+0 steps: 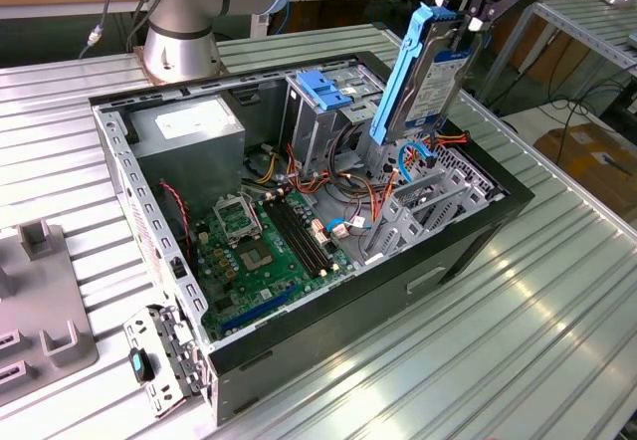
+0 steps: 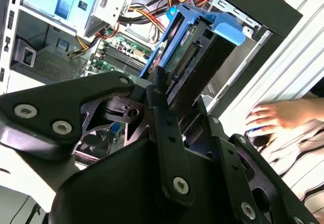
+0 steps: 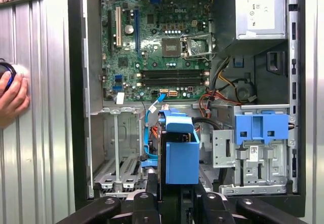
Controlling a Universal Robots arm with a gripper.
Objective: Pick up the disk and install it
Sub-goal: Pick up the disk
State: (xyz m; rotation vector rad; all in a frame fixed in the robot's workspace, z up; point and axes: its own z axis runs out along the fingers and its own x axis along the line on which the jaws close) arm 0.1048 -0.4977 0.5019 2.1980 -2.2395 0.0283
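Note:
The disk (image 1: 423, 72), a grey drive with a white label in bright blue rails, hangs upright on end over the open computer case (image 1: 478, 223), its lower end just above the cables near the metal bay (image 1: 423, 206) on the exterior view's right. My gripper (image 1: 461, 22) is shut on the disk's upper end. In the second wrist view the black fingers (image 2: 161, 95) clamp the disk (image 2: 195, 51) from both sides. The first wrist view looks straight down the disk (image 3: 180, 153), with the gripper (image 3: 174, 186) closed around it above the bay floor.
A tall drive cage with a blue bracket (image 1: 324, 90) stands beside the disk. Motherboard (image 1: 261, 236), power supply (image 1: 189, 126) and red and orange cables (image 1: 328, 176) lie inside the case. The arm's base (image 1: 179, 42) is behind it. A person's hand (image 3: 12, 97) rests on the table outside the case wall.

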